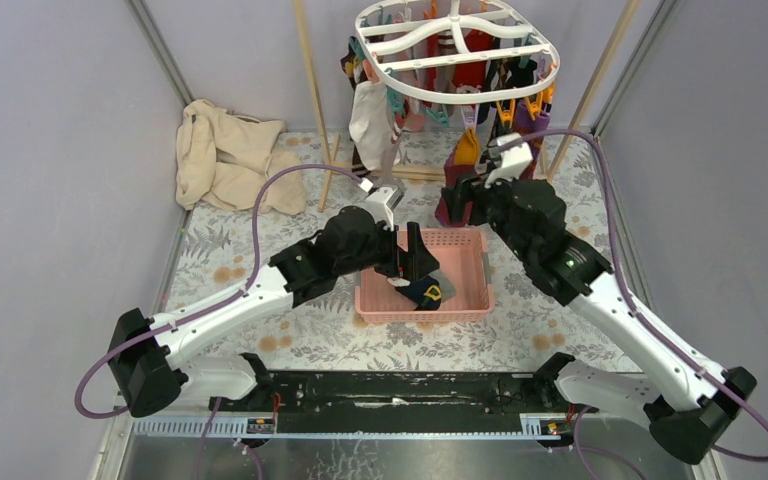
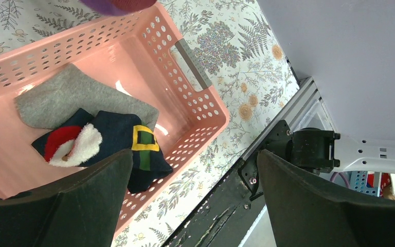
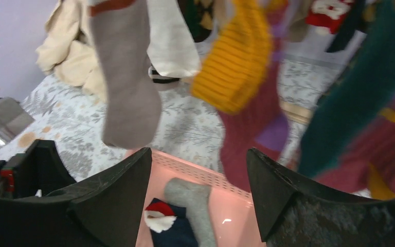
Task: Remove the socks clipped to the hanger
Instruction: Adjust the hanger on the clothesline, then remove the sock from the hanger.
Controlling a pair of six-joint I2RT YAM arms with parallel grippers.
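The white oval hanger (image 1: 457, 45) hangs at the back centre with several socks clipped round its rim. In the right wrist view a grey-brown sock (image 3: 126, 92), a maroon and purple sock (image 3: 259, 128) with a yellow cuff and a teal sock (image 3: 360, 103) hang close ahead. My right gripper (image 3: 198, 200) is open and empty just below them; in the top view it (image 1: 463, 200) sits by the lowest socks. My left gripper (image 2: 195, 206) is open and empty over the pink basket.
The pink slotted basket (image 2: 205, 108) holds a grey sock (image 2: 72, 100) and a navy sock with red, white and yellow patches (image 2: 118, 136). A beige cloth (image 1: 225, 155) lies at the back left. Wooden poles (image 1: 312, 100) flank the hanger. Purple walls close both sides.
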